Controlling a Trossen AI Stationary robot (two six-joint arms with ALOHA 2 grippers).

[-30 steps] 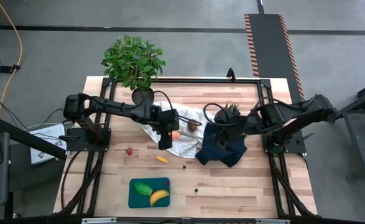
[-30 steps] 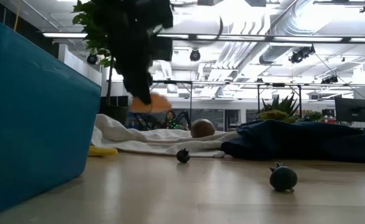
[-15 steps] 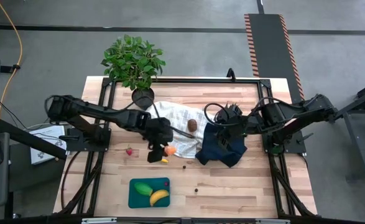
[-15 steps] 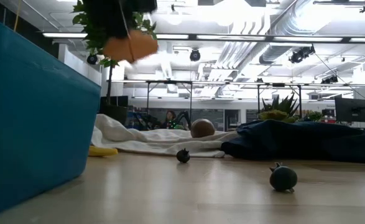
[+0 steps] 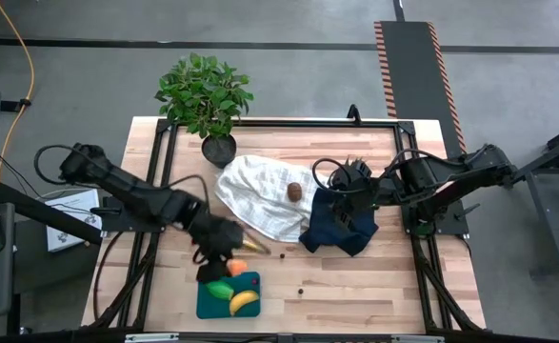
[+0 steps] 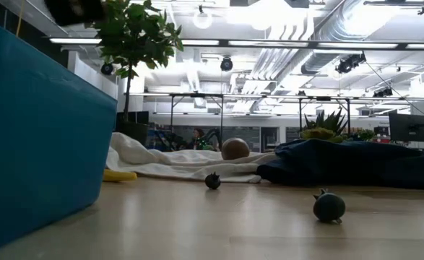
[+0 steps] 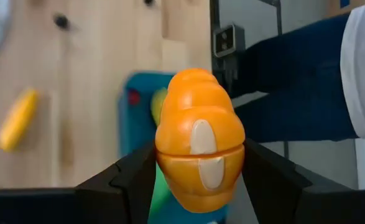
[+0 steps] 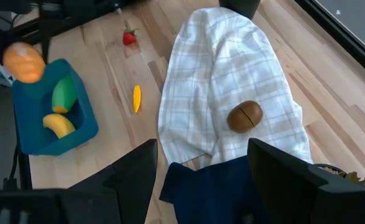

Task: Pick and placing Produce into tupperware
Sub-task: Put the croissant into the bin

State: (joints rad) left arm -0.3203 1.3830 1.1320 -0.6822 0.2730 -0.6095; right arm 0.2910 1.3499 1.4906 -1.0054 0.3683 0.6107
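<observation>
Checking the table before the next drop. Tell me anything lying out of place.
Loose produce off the tupperware: red strawberry and small yellow piece on bare wood, brown kiwi-like ball on the white checked cloth.

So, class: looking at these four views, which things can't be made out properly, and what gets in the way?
- Container, low view: contents hidden behind its own near wall.
- Right gripper, high view: it blends into the dark cloth.
- Two dark bits, high view: too small to identify.
- Banana, left wrist view: mostly hidden by the orange piece in the left gripper.
</observation>
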